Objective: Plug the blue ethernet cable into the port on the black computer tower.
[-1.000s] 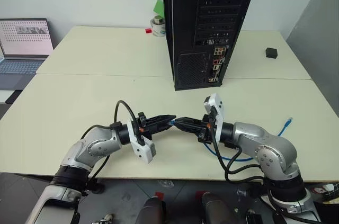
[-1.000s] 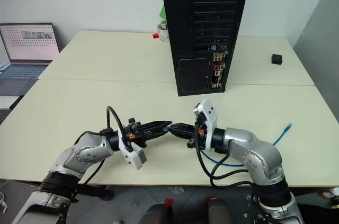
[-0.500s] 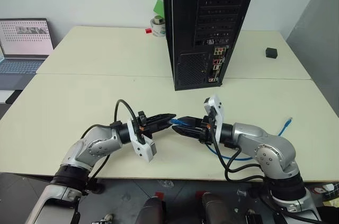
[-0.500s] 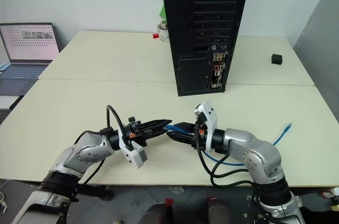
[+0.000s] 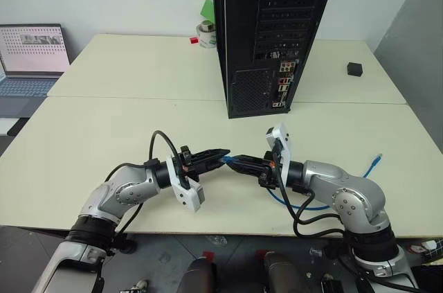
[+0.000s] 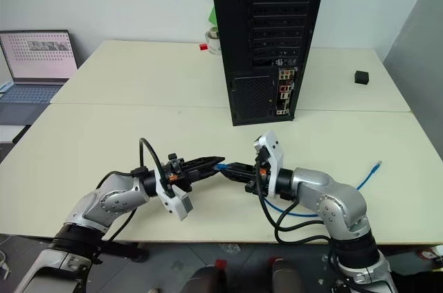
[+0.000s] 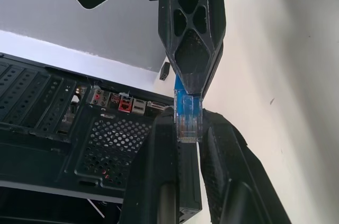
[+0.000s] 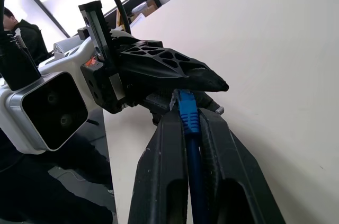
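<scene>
Both grippers are meeting over the table, the left gripper (image 5: pixel 223 155) pinching the plug (image 7: pixel 186 119) and the right gripper (image 5: pixel 232 162) squeezing the cable (image 8: pixel 192 150) just behind it. The tower (image 5: pixel 273 30) is standing at 12 o'clock from them, its port (image 5: pixel 282 86) facing this way, and the plug is pointing sideways, not at it.

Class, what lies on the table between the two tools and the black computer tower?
Nothing: in the left eye view, bare table separates the left tool and right tool from the black computer tower.

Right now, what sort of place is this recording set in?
Probably an office or lab test bench: pale tables pushed together, a black computer tower standing on them, an open laptop off to the side, and plain white walls behind.
</scene>
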`<action>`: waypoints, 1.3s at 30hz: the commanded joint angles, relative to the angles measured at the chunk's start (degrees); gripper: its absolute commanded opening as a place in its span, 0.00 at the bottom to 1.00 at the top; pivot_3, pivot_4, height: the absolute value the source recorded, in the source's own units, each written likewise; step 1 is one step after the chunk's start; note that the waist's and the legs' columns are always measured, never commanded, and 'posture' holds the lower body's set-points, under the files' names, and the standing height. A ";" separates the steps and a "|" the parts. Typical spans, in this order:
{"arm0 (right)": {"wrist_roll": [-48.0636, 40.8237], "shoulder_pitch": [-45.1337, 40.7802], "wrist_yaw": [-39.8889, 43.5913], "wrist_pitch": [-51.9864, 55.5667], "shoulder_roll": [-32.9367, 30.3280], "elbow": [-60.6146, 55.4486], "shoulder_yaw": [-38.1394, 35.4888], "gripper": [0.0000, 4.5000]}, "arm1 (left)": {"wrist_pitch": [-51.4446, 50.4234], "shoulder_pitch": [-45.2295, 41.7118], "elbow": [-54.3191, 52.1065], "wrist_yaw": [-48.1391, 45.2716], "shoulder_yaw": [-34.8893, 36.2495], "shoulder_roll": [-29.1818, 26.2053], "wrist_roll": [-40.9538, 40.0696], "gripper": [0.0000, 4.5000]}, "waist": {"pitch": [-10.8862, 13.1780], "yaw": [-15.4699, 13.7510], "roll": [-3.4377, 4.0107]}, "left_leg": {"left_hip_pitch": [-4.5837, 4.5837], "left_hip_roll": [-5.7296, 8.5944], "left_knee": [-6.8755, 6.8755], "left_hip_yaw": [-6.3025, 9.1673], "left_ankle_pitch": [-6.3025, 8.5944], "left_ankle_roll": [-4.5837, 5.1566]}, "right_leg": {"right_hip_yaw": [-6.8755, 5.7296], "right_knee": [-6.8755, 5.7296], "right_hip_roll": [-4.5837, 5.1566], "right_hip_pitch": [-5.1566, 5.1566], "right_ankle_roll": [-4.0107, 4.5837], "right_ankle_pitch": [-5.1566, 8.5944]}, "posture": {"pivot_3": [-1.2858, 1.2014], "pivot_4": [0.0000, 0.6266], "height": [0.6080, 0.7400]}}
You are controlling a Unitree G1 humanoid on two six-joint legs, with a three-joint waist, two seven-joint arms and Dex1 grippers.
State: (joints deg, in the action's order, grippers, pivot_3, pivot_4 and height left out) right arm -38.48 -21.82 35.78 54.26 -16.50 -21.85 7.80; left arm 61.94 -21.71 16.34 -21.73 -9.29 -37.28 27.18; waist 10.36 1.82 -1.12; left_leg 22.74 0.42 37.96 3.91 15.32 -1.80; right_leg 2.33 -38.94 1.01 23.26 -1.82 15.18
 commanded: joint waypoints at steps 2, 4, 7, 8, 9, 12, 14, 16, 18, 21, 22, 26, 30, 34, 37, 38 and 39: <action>-1.71 -1.16 0.00 -0.17 0.18 -1.02 -1.13 0.01 | 0.42 -0.17 -1.05 1.14 -0.25 -0.78 -0.58 0.06 | 0.00 0.00 0.00 | 0.00 0.00 0.00 0.00 0.00 0.00 | 0.00 0.00 0.00 0.00 0.00 0.00 | 0.52 0.24 1.00; -1.75 -1.21 0.02 -0.01 0.06 -0.99 -1.19 0.01 | 0.15 -0.14 -0.68 0.45 -0.71 -0.90 -2.45 0.14 | 0.00 0.00 0.00 | 0.00 0.00 0.00 0.00 0.00 0.00 | 0.00 0.00 0.00 0.00 0.00 0.00 | 0.52 0.24 1.00; -1.91 -1.32 0.15 0.22 -0.31 -0.89 -1.20 0.01 | -0.98 0.01 -0.40 -1.38 -1.74 -1.35 -5.50 0.27 | 0.00 0.00 0.00 | 0.00 0.00 0.00 0.00 0.00 0.00 | 0.00 0.00 0.00 0.00 0.00 0.00 | 0.52 0.24 1.00; -2.02 -1.31 0.15 0.27 -0.45 -0.93 -1.21 0.01 | -1.37 0.11 -0.39 -1.84 -1.97 -1.46 -6.21 0.33 | 0.00 0.00 0.00 | 0.00 0.00 0.00 0.00 0.00 0.00 | 0.00 0.00 0.01 0.00 0.00 0.00 | 0.52 0.24 1.00; -2.13 -1.29 0.15 0.30 -0.57 -0.96 -1.23 0.01 | -1.81 0.21 -0.35 -2.16 -2.17 -1.56 -6.93 0.35 | 0.00 0.00 0.00 | 0.00 0.00 0.00 0.01 0.00 0.00 | 0.00 0.00 0.01 0.00 0.00 0.00 | 0.52 0.24 1.00; -2.17 -1.34 0.16 0.16 -1.59 -1.35 -1.78 0.01 | -10.96 1.92 1.83 -5.86 -1.68 -0.79 -13.47 0.47 | 0.00 0.03 0.00 | 0.00 0.00 0.00 0.00 0.00 0.00 | 0.00 -0.01 0.00 0.00 0.00 0.00 | 0.52 0.24 1.00; -1.90 -1.45 -0.16 -0.34 -2.24 -1.57 -2.41 0.01 | -15.63 2.74 1.84 -7.43 -0.81 -0.45 -16.80 0.56 | 0.00 0.08 0.01 | -0.02 0.00 0.00 0.00 0.00 0.00 | 0.00 -0.01 0.00 0.00 0.00 0.00 | 0.52 0.24 1.00; -0.34 -1.68 -1.17 -1.99 -3.12 -1.71 -3.56 0.01 | -21.94 3.54 0.42 -9.66 0.45 -0.06 -21.79 0.56 | 0.00 0.08 0.01 | -0.01 -0.01 0.00 0.00 0.00 0.00 | 0.00 -0.02 -0.07 0.00 0.00 0.00 | 0.52 0.24 1.00; 0.55 -1.78 -1.95 -3.06 -3.59 -1.81 -4.13 0.01 | -26.48 4.10 -1.27 -11.19 1.22 0.20 -24.97 0.56 | 0.00 0.06 0.01 | 0.01 -0.01 0.01 0.02 0.00 0.00 | -0.02 0.00 -0.07 0.01 0.00 0.00 | 0.52 0.24 1.00; 5.72 -2.43 -7.73 -7.48 -2.78 -1.29 -5.55 0.01 | -45.96 4.42 -10.03 -14.86 2.20 2.66 -37.10 0.56 | 0.00 0.06 0.01 | 0.03 0.00 0.01 0.03 0.00 0.00 | -0.01 -0.01 -0.06 0.01 0.00 0.00 | 0.52 0.24 1.00; 7.33 -2.64 -9.67 -8.52 -2.30 -1.05 -5.67 0.01 | -50.60 4.32 -12.67 -15.64 2.28 3.08 -39.25 0.56 | 0.00 0.06 0.00 | 0.04 0.00 0.02 0.04 0.00 0.00 | -0.02 0.00 -0.06 0.01 -0.01 0.00 | 0.52 0.24 1.00; 17.15 -4.13 -19.25 -13.51 0.11 1.66 -4.00 0.01 | -65.87 2.29 -21.82 -15.47 2.73 4.84 -44.68 0.56 | 0.00 0.06 0.00 | 0.06 0.00 0.03 0.06 0.00 0.00 | -0.02 -0.01 -0.06 0.01 -0.01 0.01 | 0.52 0.24 1.00; 26.17 -5.98 -27.64 -19.60 3.40 5.94 -3.14 0.01 | -77.42 -2.12 -26.52 -11.00 3.33 8.42 -46.65 0.56 | 0.00 0.05 0.01 | 0.05 0.00 0.04 0.05 -0.01 -0.02 | 0.00 -0.03 -0.10 0.02 0.00 0.00 | 0.52 0.24 1.00; 30.62 -8.66 -32.73 -24.03 6.78 11.41 -4.34 0.01 | -84.83 -5.84 -28.77 -8.74 4.69 11.33 -48.32 0.56 | -0.01 0.13 0.00 | 0.06 0.00 0.03 0.04 -0.02 -0.04 | 0.02 -0.03 -0.11 0.05 0.00 0.00 | 0.52 0.24 1.00; 32.67 -10.60 -34.40 -26.67 7.67 15.14 -5.22 0.01 | -86.77 -7.26 -29.62 -8.25 5.04 12.25 -48.26 0.56 | 0.00 0.12 0.01 | 0.05 0.00 0.01 0.01 -0.04 -0.06 | 0.05 -0.03 -0.11 0.06 0.01 0.00 | 0.52 0.24 1.00; 33.16 -11.30 -34.92 -27.49 7.88 16.46 -5.60 0.01 | -87.22 -7.49 -29.91 -8.34 4.96 12.34 -48.11 0.56 | -0.01 0.11 0.01 | 0.05 0.00 0.01 0.02 -0.04 -0.06 | 0.05 -0.02 -0.11 0.06 0.01 0.00 | 0.52 0.24 1.00; 33.50 -12.07 -35.29 -28.25 8.14 17.80 -6.02 0.01 | -87.21 -7.68 -30.07 -8.49 4.62 12.29 -47.39 0.56 | 0.00 0.11 0.01 | 0.05 0.00 0.01 0.01 -0.04 -0.06 | 0.05 -0.03 -0.11 0.06 0.01 0.00 | 0.52 0.24 1.00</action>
State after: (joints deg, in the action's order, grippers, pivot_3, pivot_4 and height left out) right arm -6.05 -31.54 1.77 28.96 -8.76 -5.02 3.27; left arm -25.01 -28.08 -11.16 -30.45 -5.66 -25.02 -20.24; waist 10.35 1.94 -1.11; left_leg 22.79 0.42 37.97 3.92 15.28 -1.86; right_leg 2.39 -38.97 0.90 23.32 -1.81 15.18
